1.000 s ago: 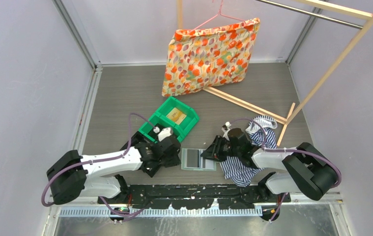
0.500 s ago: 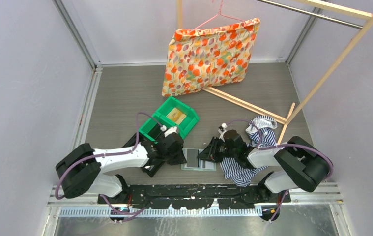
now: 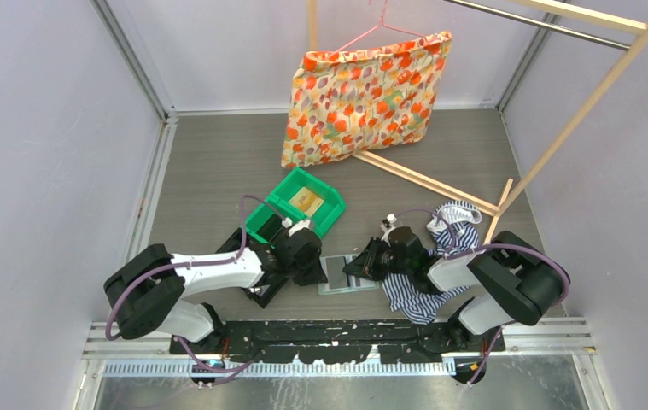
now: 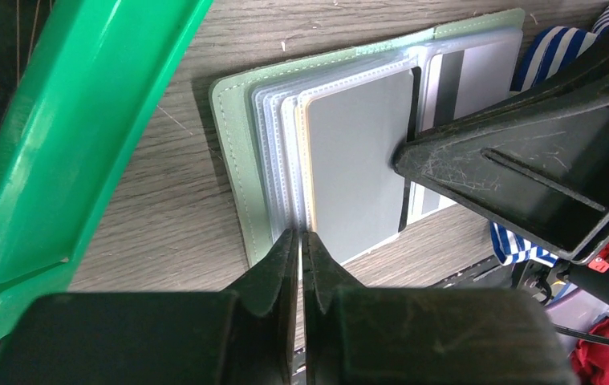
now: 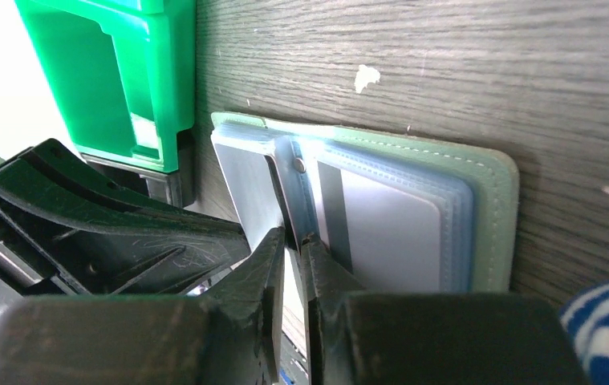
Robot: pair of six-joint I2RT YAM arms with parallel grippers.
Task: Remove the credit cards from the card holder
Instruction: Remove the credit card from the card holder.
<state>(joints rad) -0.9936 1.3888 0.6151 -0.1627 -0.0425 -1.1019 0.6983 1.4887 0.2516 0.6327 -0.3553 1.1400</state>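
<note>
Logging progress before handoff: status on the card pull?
Left gripper shut at card holder edge; right gripper nearly shut at its middle sleeves. Holder open flat, grey card not yet out. Green bin close beside holder.

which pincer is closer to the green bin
Left. The left pincer sits right beside the green bin; the right pincer is farther off, on the far side of the card holder.

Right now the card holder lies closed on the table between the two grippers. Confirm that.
Wrong in one respect: the card holder lies open, not closed. The left wrist view shows its clear sleeves fanned out with a grey card in the front one. It does lie on the table between the left gripper and the right gripper.
</note>
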